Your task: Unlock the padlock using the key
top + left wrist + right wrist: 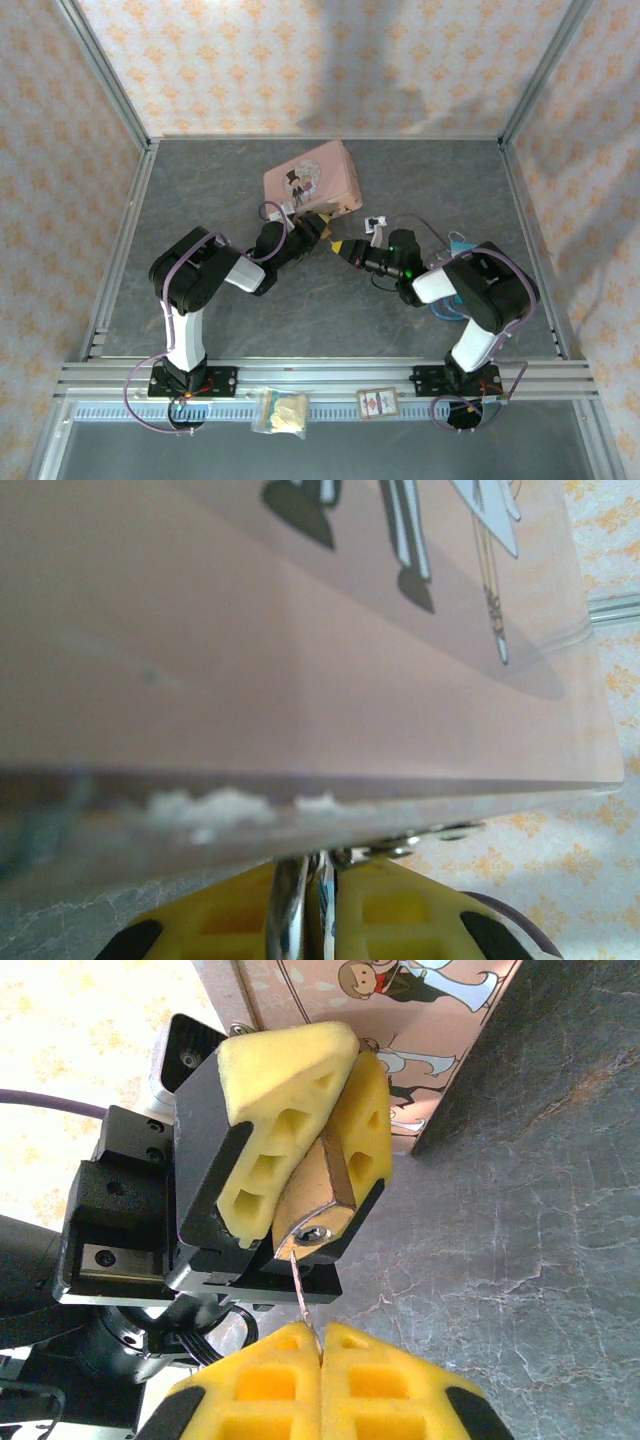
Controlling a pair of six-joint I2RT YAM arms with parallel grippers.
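The left fingers [270, 1120] are clamped on the brass padlock [315, 1205], just beside the pink tin [300, 1000]. The right fingers [265, 1390] pinch the key [303, 1295], its tip at the keyhole. Full insertion, turning and freeing the shackle look not yet done.

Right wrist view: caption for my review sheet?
Left gripper holds the brass padlock; right gripper, shut on the key, has its tip at the keyhole; pink tin behind.
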